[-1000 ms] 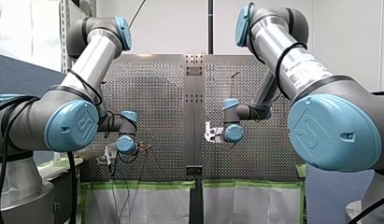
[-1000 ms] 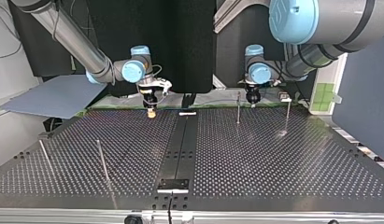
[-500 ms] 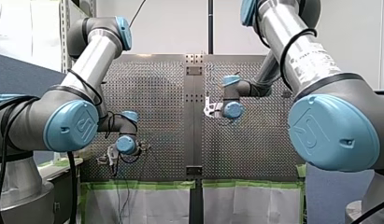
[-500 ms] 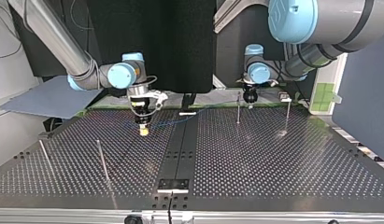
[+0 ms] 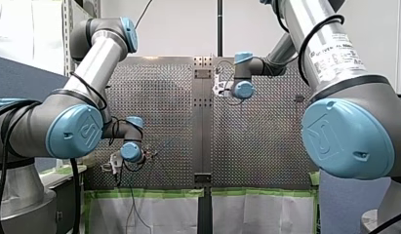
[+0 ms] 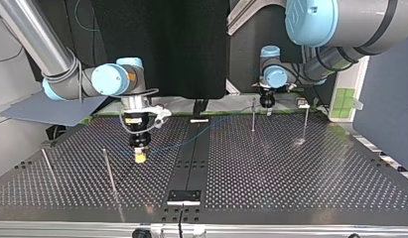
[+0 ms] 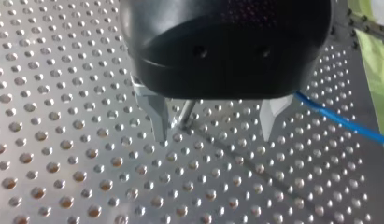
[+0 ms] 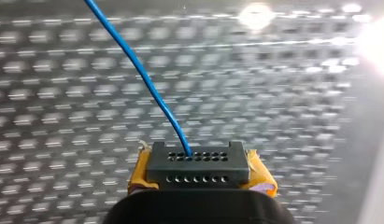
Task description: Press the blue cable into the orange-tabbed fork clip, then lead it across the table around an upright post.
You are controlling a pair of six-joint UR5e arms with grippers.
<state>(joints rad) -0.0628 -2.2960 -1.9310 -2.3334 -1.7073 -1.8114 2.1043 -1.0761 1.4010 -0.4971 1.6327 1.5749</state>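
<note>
Pinching thin blue cable (image 8: 147,79) over perforated table (image 8: 63,116), yellow-padded right tool (image 8: 197,161)

I see the perforated table (image 6: 291,168), a dark strip (image 6: 191,158) down its middle; in the top view two upright posts (image 6: 252,115) stand far right, two other posts (image 6: 108,171) near left.

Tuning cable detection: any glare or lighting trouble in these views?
Right wrist view: hard glare on the table ahead of my right tool, yet the blue cable reads clearly. Top view: the cable is faint against the dark table; a glint sits by one post. Left wrist view: even light, my left tool has a dark body.
</note>
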